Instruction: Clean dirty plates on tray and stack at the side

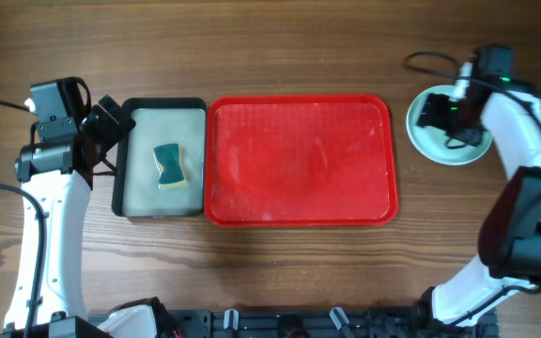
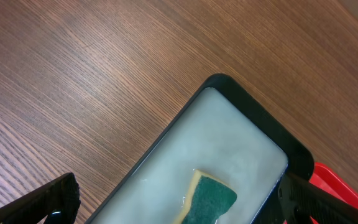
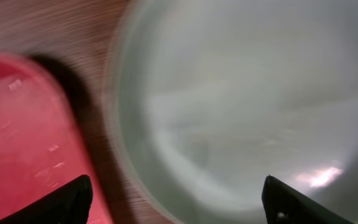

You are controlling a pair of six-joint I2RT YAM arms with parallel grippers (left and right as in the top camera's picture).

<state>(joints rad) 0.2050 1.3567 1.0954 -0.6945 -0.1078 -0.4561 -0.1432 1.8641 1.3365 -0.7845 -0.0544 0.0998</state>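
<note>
The plates (image 1: 437, 150) sit on the table (image 1: 270, 47) to the right of the tray (image 1: 299, 211), a little apart from its right rim. From overhead they read as one pale round shape, and how many lie stacked there cannot be told. The right wrist view is blurred. It shows a pale, shallow plate filling most of the frame, with the red corner of the tray at the lower left and a strip of wood between them.

The right gripper (image 1: 447, 113) hangs over the upper half of the plates. Its two dark fingers (image 3: 67, 200) are spread wide at the bottom corners of the wrist view and hold nothing.

The tray lies lengthwise in the middle of the table, its red floor showing faint pale streaks. Just beside its left rim is a smaller black-rimmed tray (image 1: 162, 101) with a pale inside. A green and yellow sponge (image 1: 167, 166) lies in it near the middle.

The left gripper (image 1: 111, 125) hovers at the upper left corner of that black tray, also spread wide and holding nothing.
</note>
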